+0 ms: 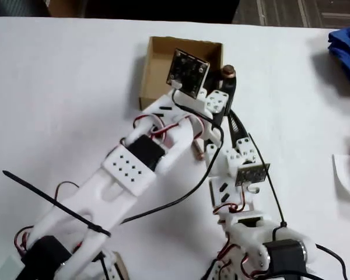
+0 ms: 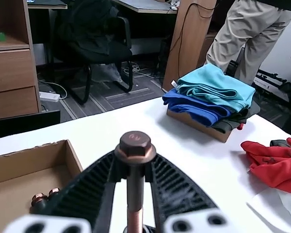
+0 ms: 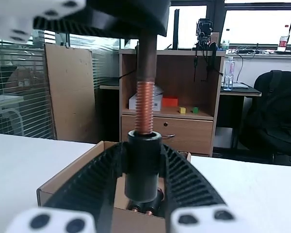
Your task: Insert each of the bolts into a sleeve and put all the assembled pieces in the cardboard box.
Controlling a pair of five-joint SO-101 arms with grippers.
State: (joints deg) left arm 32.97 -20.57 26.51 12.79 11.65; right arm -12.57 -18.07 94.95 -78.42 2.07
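Nearest the lens in the left wrist view, the left gripper (image 2: 134, 167) has its ribbed black jaws clamped on the shank of a copper-coloured bolt (image 2: 134, 144), just under the flanged hex head. The bolt stands upright, head uppermost. In the high view, reading from the left, the left arm slants across the white table (image 1: 58, 87) from the near left corner toward the cardboard box (image 1: 157, 49) at the far side. Assembled pieces (image 2: 41, 198) lie on the floor of the box, their copper heads showing. Just beside the box's right wall and outside it, the bolt's head is seen from above at the left gripper's fingertips. Below it, the right gripper (image 3: 144, 148) reaches in from the near right, its jaws closed around a black sleeve (image 3: 144, 177) that it holds upright. In the right wrist view the bolt's threaded end meets the sleeve's open top, in line with it; how deep it sits is hidden by the sleeve. The box stands just behind the sleeve in that view. Farther right, at the table's edge, lies a stack of blue and teal folded clothes (image 1: 345, 49), with a red cloth (image 2: 274, 162) near it.
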